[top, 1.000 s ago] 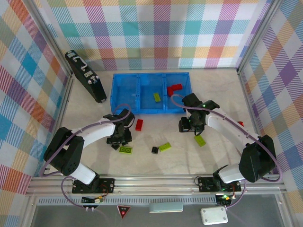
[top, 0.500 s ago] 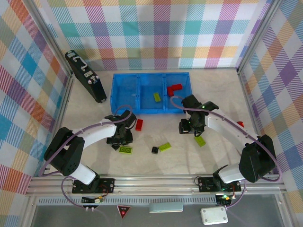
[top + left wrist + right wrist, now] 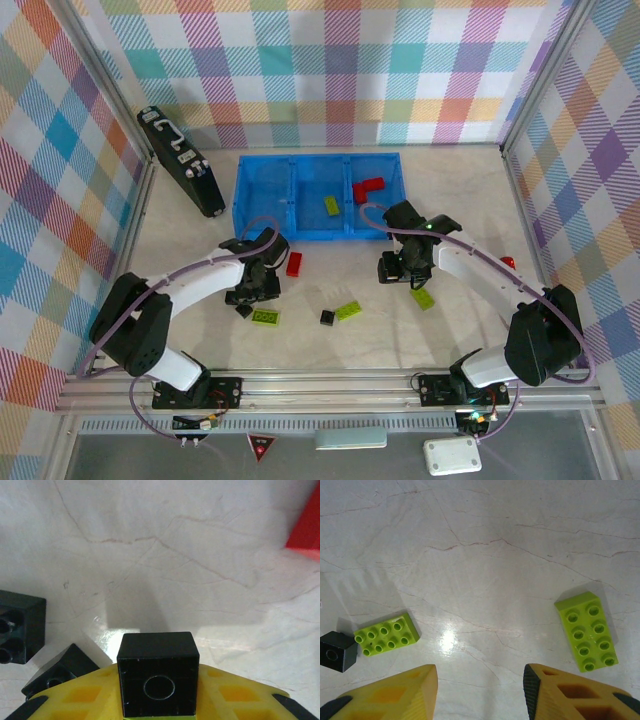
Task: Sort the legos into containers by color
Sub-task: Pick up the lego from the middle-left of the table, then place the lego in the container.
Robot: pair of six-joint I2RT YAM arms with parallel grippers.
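Note:
My left gripper (image 3: 256, 291) is shut on a small black cube lego (image 3: 158, 679), held between its yellow fingers (image 3: 235, 697) just above the table. Two more black legos (image 3: 19, 626) (image 3: 59, 671) lie to its left, and a red lego (image 3: 294, 263) lies beyond it. My right gripper (image 3: 480, 690) hangs open over bare table, between a lime green lego (image 3: 387, 633) and another green lego (image 3: 587, 630), with a black lego (image 3: 337, 651) further left. The blue bin (image 3: 262, 192) holds a green lego (image 3: 331, 205) in the middle compartment and two red legos (image 3: 368, 187) in the right one.
A black flat panel (image 3: 182, 160) with white marks leans at the far left wall. A green lego (image 3: 266, 317) lies near the left gripper. A small red piece (image 3: 509, 262) sits by the right wall. Checked walls enclose the table on three sides.
The left gripper has edged slightly toward the bin with the black cube in it. The right gripper has hardly moved.

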